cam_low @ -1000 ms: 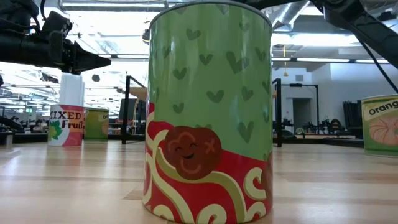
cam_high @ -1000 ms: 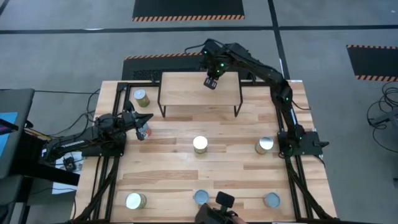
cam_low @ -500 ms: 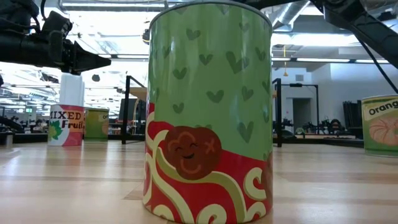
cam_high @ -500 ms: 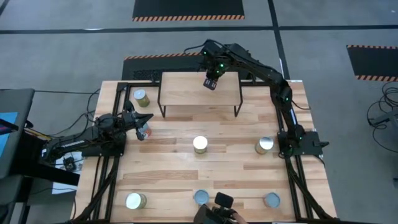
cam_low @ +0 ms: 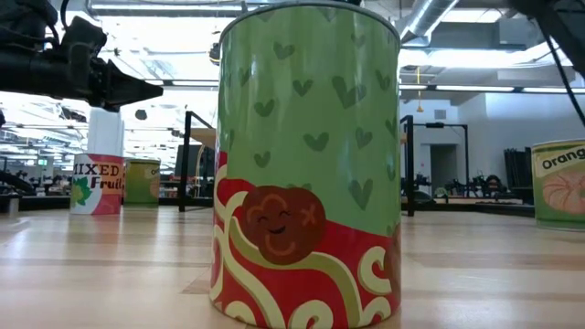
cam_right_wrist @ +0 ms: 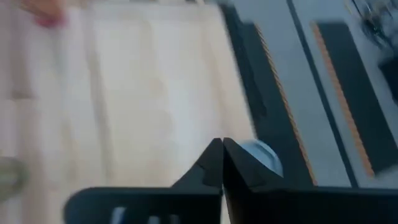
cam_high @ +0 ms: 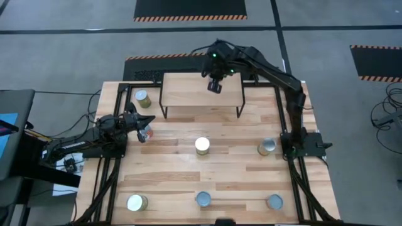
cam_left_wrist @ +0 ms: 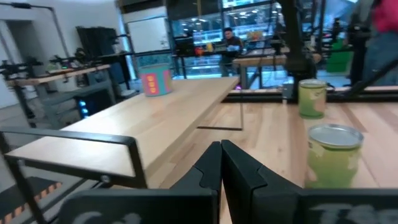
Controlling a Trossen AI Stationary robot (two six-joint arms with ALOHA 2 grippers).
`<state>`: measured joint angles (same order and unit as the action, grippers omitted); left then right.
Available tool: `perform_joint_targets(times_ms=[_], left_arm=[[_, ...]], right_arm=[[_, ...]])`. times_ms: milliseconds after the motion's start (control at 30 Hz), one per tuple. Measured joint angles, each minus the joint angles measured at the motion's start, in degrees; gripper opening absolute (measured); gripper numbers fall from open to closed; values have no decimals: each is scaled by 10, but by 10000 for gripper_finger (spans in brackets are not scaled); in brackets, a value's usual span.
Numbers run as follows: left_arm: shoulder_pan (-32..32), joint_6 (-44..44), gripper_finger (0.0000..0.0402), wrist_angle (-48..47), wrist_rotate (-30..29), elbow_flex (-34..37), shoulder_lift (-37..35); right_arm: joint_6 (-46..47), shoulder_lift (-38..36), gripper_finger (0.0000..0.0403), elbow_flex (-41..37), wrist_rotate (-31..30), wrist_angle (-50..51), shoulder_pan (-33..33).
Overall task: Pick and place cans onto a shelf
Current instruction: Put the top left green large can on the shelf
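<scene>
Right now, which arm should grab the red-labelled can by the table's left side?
Left: the left fingers hover beside that small red-labelled tin, while the right fingers are above the light wood shelf.

From the low camera I read "MIXED Fruit" on the red-and-white can (cam_low: 96,183) at far left, and "Orang", cut off by the frame edge, on the green can (cam_low: 558,181) at right.

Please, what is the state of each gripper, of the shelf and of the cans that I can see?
left gripper: shut, empty, low beside the mixed-fruit can.
right gripper: shut, empty, above the shelf.
shelf: standing, bearing one can.
pink can: upright on the shelf.
mixed-fruit can: upright on the table.
centre can: upright on the table.
</scene>
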<state>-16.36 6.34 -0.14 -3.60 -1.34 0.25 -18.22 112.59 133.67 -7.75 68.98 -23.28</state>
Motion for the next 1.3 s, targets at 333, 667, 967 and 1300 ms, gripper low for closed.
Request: perform_joint_targets(times_ms=[333, 667, 967, 1300], left_arm=[[0, 0, 0, -4, 24, 0, 0], [0, -9, 0, -7, 6, -2, 0], [0, -40, 0, -79, -134, -114, 54], [-30, -85, 0, -267, -231, -313, 299]], right_arm=[[-16, -112, 7, -272, 20, -284, 79], [29, -251, 6, -638, 69, -723, 143], [44, -335, 6, -782, 10, -792, 249], [59, -407, 4, -889, -20, -818, 329]])
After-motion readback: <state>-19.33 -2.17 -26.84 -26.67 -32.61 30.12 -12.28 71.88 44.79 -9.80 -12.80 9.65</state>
